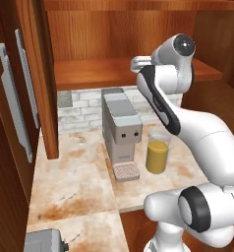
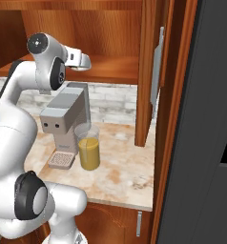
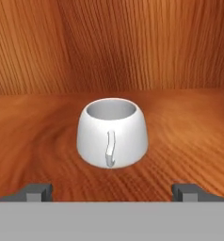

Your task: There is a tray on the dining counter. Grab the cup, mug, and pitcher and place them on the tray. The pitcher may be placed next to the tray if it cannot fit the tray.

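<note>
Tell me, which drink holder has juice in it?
The pitcher beside the coffee machine: tall, clear, holding orange liquid. The white mug looks empty.

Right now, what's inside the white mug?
From the hand view, the mug stands upright on the wooden shelf, and its upper inside wall looks bare and grey. Its rim hides the bottom, so I cannot tell whether anything sits down there.

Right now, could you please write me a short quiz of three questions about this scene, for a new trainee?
1. True or false: the mug stands upright on a wooden shelf.
2. The pitcher stands beside: A) a toaster B) the coffee machine C) a sink
3. Fill in: the gripper is ____, its fingertips apart on either side, short of the mug.

Key: 1 true; 2 B; 3 open
</note>
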Controlling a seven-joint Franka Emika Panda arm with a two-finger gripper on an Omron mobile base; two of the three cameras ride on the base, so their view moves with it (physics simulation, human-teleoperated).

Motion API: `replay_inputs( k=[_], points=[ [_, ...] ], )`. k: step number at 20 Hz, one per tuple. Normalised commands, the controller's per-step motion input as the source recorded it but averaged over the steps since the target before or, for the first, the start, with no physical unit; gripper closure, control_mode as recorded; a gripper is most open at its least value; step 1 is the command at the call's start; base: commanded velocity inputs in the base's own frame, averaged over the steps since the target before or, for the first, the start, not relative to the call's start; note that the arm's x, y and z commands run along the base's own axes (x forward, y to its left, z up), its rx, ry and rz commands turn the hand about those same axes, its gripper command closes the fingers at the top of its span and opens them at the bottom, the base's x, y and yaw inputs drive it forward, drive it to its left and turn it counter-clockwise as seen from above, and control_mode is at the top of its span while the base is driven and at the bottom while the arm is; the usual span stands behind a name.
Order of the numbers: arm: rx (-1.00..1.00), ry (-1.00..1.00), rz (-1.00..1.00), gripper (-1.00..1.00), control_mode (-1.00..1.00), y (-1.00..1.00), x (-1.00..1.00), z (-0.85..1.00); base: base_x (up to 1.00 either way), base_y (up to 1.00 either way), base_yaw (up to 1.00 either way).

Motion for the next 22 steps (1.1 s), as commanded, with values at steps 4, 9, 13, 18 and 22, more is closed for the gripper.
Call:
replay_inputs(
  k=[4, 9, 13, 18, 22],
  points=[
    [0.0, 0.0, 0.0, -1.0, -1.0, 0.0, 0.38, -0.09, 0.0, 0.0, 0.0],
    [0.0, 0.0, 0.0, -1.0, -1.0, 0.03, 0.38, -0.07, 0.0, 0.0, 0.0],
    [0.0, 0.0, 0.0, -1.0, -1.0, 0.02, 0.32, -0.04, 0.0, 0.0, 0.0],
    [0.0, 0.01, 0.0, -1.0, -1.0, 0.0, 0.16, -0.06, 0.0, 0.0, 0.0],
    [0.0, 0.01, 0.0, -1.0, -1.0, 0.0, 0.04, -0.07, 0.0, 0.0, 0.0]
  ],
)
